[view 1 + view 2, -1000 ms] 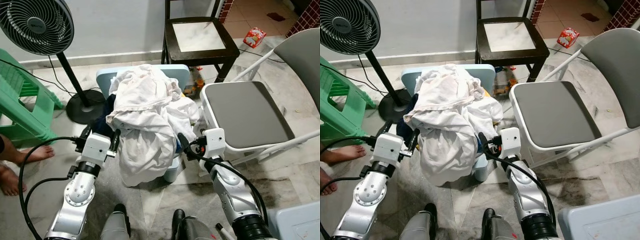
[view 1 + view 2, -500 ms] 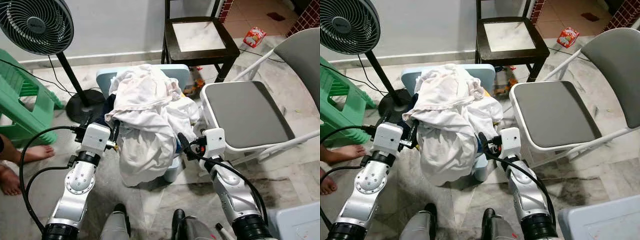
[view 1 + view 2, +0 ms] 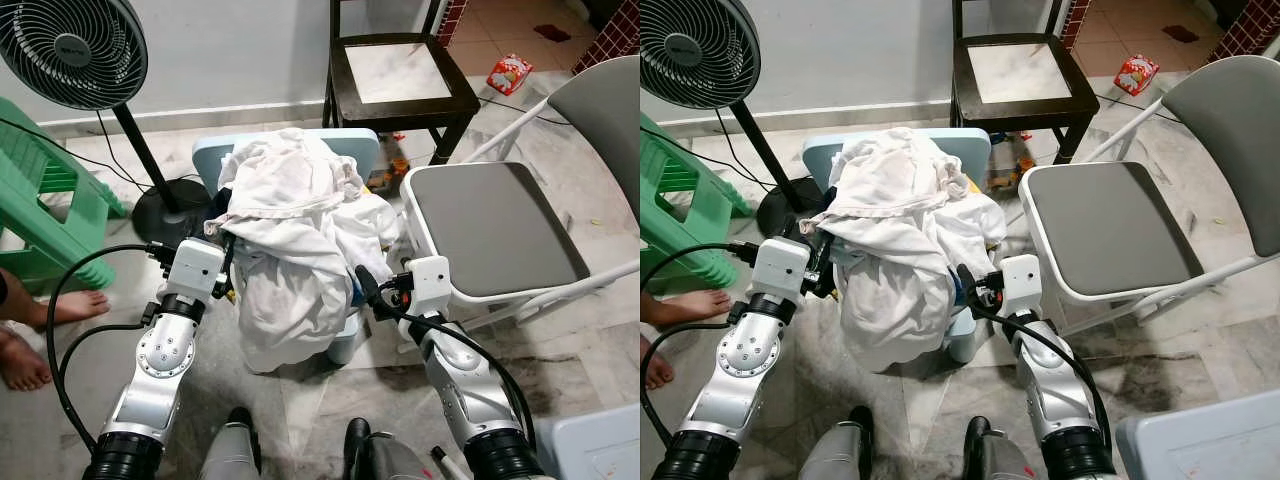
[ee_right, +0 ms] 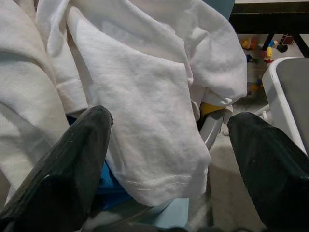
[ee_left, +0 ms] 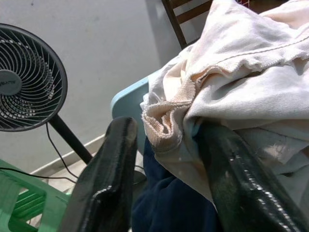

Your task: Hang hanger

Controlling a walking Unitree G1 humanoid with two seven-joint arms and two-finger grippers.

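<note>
Both grippers stand parted at the white laundry heap point(image 3: 290, 225). Left gripper point(image 5: 166, 159) straddles a ribbed cloth edge point(image 5: 166, 123), holding nothing firmly; right gripper point(image 4: 166, 159) gapes wide beside a hanging fold. I can't make out any hanger.

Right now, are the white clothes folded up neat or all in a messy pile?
A messy pile. The white clothes are crumpled, heaped over the light blue basket and hanging down its front.
</note>
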